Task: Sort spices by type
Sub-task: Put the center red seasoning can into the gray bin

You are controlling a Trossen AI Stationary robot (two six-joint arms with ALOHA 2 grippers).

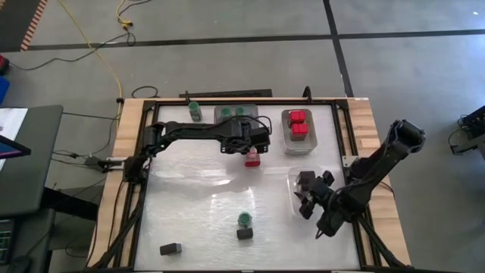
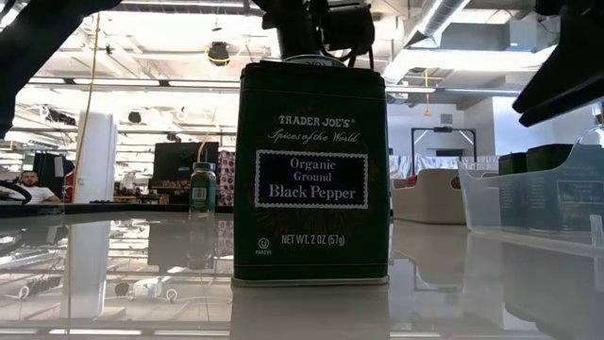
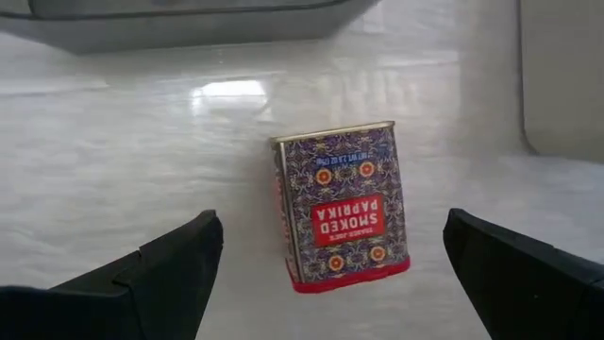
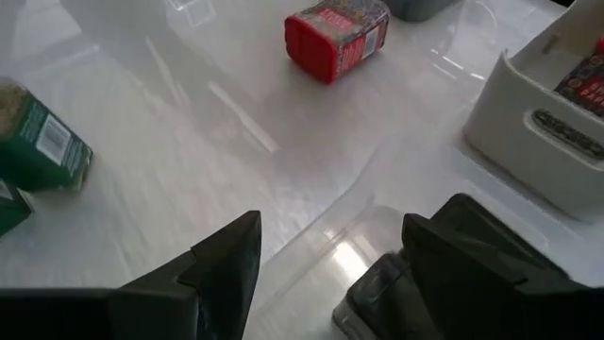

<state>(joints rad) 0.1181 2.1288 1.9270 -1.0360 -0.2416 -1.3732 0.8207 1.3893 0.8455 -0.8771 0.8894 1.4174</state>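
The left pincer point(image 1: 255, 144) is held wide open, released, directly above a red-topped smoked paprika tin point(image 3: 344, 206) that lies on its side on the counter point(image 1: 204, 193); in its wrist view the tin is seen between the two dark fingers point(image 3: 160, 274), not yet touched, so a descent for a grasp is judged to be prepared. The right pincer point(image 1: 309, 203) is placed low over a clear tray point(image 1: 293, 186) at the right side of the counter, where dark tins point(image 1: 306, 180) are already collected; its fingers stand partly apart and nothing is seen gripped between them, one dark tin point(image 4: 377, 288) lying in the tray under them. Nearest to the front edge, a dark tin point(image 1: 170, 248) lies alone, and a black pepper tin point(image 1: 244, 234) stands with a green-lidded jar point(image 1: 245, 219) just behind it; these are still unsorted. Farther back, two red-topped tins point(image 1: 298, 123) are kept in a grey tray point(image 1: 288, 140), probably the place intended for the paprika tin. At the far edge, green-lidded jars point(image 1: 233, 112) are gathered in another tray point(image 1: 220, 115), and one more green jar point(image 1: 195, 111) stands beside it, outside.
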